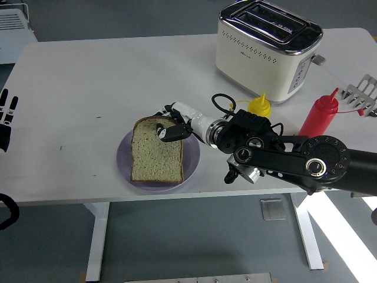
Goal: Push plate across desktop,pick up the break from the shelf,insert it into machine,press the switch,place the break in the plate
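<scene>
A slice of bread [156,154] lies nearly flat on the lilac plate [192,167] at the table's front middle. My right hand [168,124] reaches in from the right and pinches the slice's top right corner, thumb on its face. The cream toaster [266,49] stands at the back right with both slots empty. At the picture's left edge my left hand [6,118] rests with fingers spread, holding nothing.
A yellow squeeze bottle [260,105] and a red squeeze bottle [318,115] stand in front of the toaster, beside my right forearm. A metal rack [362,92] sits at the right edge. A white unit shows at the top left corner.
</scene>
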### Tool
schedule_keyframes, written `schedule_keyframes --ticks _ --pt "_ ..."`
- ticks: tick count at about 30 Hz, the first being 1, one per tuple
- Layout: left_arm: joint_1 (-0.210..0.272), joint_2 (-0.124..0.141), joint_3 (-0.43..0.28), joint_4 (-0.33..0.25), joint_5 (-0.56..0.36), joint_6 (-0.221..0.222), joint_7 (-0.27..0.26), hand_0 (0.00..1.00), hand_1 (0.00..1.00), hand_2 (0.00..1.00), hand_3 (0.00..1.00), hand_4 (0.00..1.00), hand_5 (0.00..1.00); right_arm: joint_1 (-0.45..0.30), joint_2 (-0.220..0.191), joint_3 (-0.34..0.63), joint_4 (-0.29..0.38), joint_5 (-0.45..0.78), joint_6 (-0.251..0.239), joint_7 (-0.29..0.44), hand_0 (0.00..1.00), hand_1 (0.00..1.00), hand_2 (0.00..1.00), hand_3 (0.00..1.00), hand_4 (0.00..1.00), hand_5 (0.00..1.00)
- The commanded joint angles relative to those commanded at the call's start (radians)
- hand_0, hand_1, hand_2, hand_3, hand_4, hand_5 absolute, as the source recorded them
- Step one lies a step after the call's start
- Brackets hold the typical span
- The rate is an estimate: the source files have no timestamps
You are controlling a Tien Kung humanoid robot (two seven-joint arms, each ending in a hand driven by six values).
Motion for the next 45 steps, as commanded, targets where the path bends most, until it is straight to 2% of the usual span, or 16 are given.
schedule_keyframes --ticks 4,5,11,12,17,18,23,24,29,30,45 --pt "-0.001 0.0 -0.003 0.004 0.001 0.0 -0.001 0.819 0.757 0.706 0.755 0.757 0.99 0.003 0.005 -0.002 -0.013 0.003 0.022 0.006 0.503 0.633 0.652 0.59 0.394 0.006" --pt "-0.002 0.0 -0.003 0.004 0.001 0.0 -0.001 0.819 0.757 0.706 0.756 0.755 0.99 0.004 0.007 -0.003 -0.017 0.001 0.026 0.007 0.569 0.672 0.681 0.618 0.432 0.054" --pt "-0.003 -0.001 -0.002 0.005 0.0 0.001 -0.002 0.819 0.757 0.706 0.756 0.755 0.99 0.01 0.018 -0.007 -0.045 0.001 0.046 0.016 0.569 0.672 0.681 0.618 0.432 0.054" --pt "-0.003 -0.001 -0.001 0.005 0.0 0.001 -0.002 0.819 0.757 0.706 0.756 0.756 0.989 0.011 0.021 -0.006 -0.053 0.0 0.049 0.017 0.611 0.701 0.71 0.662 0.464 0.079" --pt "-0.003 -0.001 -0.002 0.005 0.001 0.001 -0.002 0.819 0.757 0.706 0.756 0.756 0.989 0.012 0.028 -0.009 -0.072 -0.011 0.072 0.02 0.611 0.701 0.71 0.662 0.464 0.079" --pt "-0.003 -0.001 -0.002 0.006 0.001 0.001 -0.002 0.819 0.757 0.705 0.755 0.756 0.991 0.012 0.029 -0.009 -0.073 -0.013 0.076 0.021 0.648 0.732 0.755 0.694 0.51 0.126" --pt "-0.003 -0.001 -0.005 0.007 0.004 0.001 -0.002 0.819 0.757 0.705 0.755 0.756 0.991 0.011 0.031 -0.01 -0.081 -0.024 0.093 0.033 0.648 0.732 0.755 0.694 0.51 0.126" --pt "-0.002 -0.001 -0.005 0.007 0.005 0.0 -0.002 0.819 0.757 0.705 0.756 0.755 0.991 0.011 0.031 -0.01 -0.083 -0.026 0.096 0.036 0.674 0.752 0.769 0.713 0.59 0.199" --pt "-0.001 -0.002 -0.004 0.01 0.017 0.0 -0.002 0.819 0.757 0.705 0.756 0.755 0.991 0.009 0.031 -0.009 -0.091 -0.033 0.107 0.053 0.674 0.752 0.769 0.713 0.59 0.199" --pt "-0.001 -0.002 -0.003 0.01 0.02 0.001 -0.002 0.821 0.759 0.707 0.756 0.758 0.991 0.009 0.031 -0.009 -0.092 -0.034 0.109 0.055 0.687 0.764 0.785 0.729 0.724 0.311" --pt "-0.001 -0.005 0.005 0.029 0.024 -0.005 0.005 0.822 0.761 0.706 0.756 0.756 0.991 0.007 0.028 -0.005 -0.109 -0.088 0.127 0.11 0.696 0.765 0.787 0.728 0.768 0.332"
